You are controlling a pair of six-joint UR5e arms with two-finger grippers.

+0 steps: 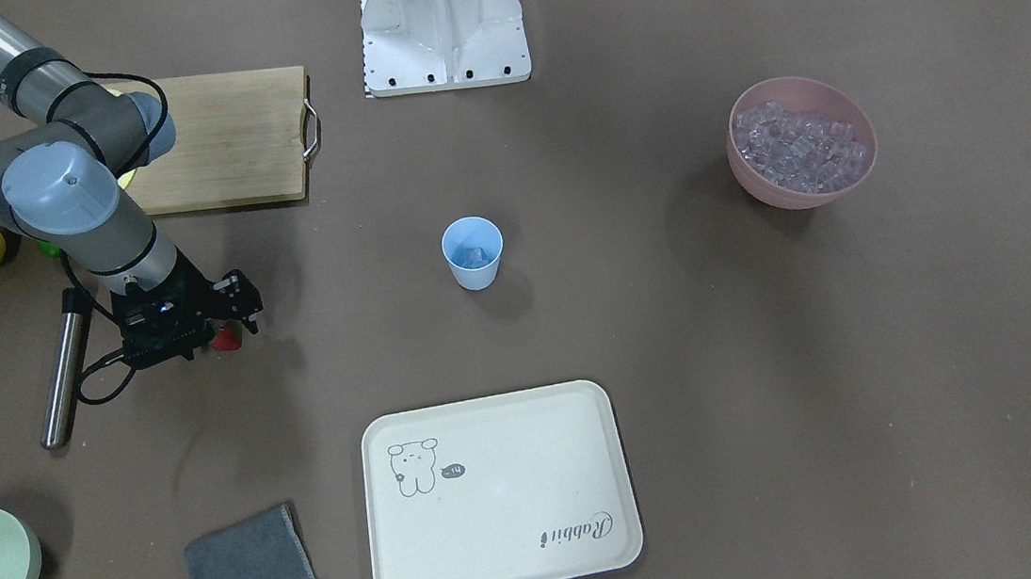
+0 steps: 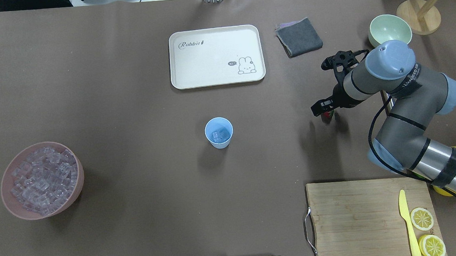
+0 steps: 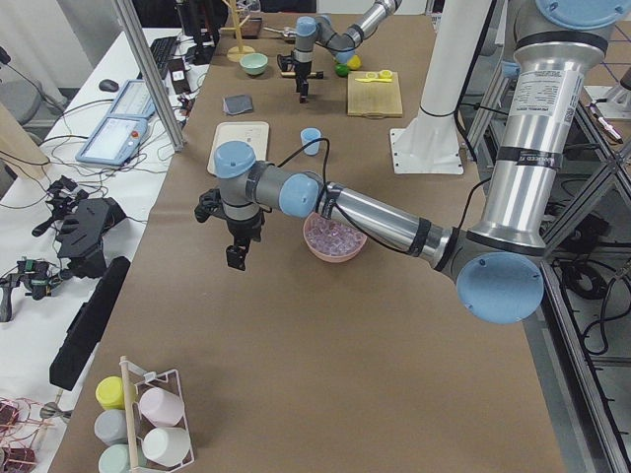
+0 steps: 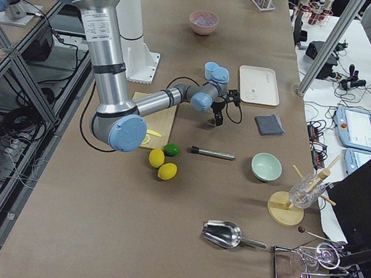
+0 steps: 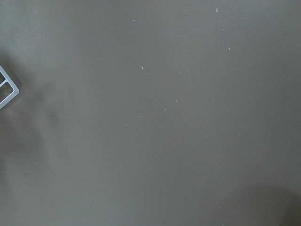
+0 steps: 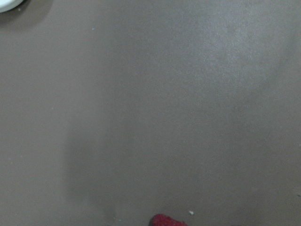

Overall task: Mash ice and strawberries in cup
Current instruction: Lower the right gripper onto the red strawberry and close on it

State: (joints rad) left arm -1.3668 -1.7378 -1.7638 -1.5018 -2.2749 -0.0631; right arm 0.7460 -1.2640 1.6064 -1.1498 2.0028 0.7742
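Across brown table, cup, tray, cutting board

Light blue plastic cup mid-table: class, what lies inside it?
A few clear ice cubes sit at the bottom of the light blue plastic cup; nothing red shows. Anything beneath them is covered.

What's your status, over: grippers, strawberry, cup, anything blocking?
Right gripper down at strawberry, jaw state unclear; left gripper out beyond pink bowl, unclear too. Cup holds ice only. Nothing between strawberry and cup.
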